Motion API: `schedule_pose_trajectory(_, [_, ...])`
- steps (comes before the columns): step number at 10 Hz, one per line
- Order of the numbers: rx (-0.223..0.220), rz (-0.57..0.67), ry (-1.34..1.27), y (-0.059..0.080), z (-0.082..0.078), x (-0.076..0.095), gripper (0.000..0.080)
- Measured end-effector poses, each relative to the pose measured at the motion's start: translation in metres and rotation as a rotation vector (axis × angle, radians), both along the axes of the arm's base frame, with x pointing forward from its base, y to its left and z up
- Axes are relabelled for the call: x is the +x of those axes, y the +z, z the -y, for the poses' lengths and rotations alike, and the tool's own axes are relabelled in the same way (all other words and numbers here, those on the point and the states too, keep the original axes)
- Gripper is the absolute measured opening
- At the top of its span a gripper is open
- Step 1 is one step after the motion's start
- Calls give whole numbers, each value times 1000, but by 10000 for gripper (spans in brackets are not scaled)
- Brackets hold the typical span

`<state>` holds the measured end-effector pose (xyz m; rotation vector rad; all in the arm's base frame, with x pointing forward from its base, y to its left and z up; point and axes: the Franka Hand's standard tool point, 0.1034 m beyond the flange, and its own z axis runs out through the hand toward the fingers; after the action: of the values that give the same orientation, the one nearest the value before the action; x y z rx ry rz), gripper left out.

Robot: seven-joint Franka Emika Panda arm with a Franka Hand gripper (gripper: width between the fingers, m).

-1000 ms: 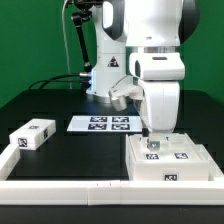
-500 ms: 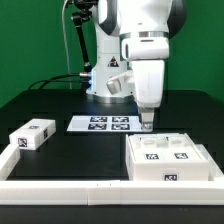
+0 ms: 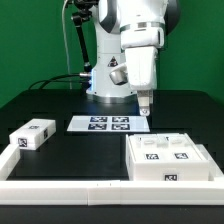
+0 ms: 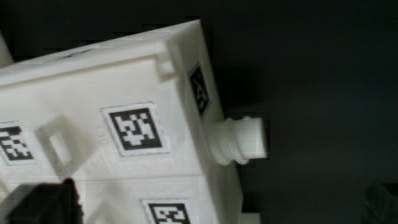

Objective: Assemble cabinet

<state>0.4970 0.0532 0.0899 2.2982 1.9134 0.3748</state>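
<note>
Below the gripper [image 3: 145,112], toward the exterior view's right, apart from it: cabinet [image 3: 168,160]. Grasping nothing; spread open.

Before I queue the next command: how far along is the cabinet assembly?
Looks done: the cabinet body lies tags-up at the exterior view's right. In hand: nothing; the gripper hovers open above it, empty. Left: the small tagged block lies apart at the exterior view's left, not yet joined to the cabinet body.
</note>
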Motion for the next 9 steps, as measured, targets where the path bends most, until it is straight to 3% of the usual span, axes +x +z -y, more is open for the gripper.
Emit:
schedule_pose_trajectory(2, [6,0,-19,0,1,-1,797])
schedule_pose_trajectory(4, [113,7,-317,-3,-1,-9,797])
schedule_pose_trajectory(5, [144,-6,-418,-6,-3,-13,797])
schedule_pose_trajectory(9, [208,-31,-654,-10,2,-14,797])
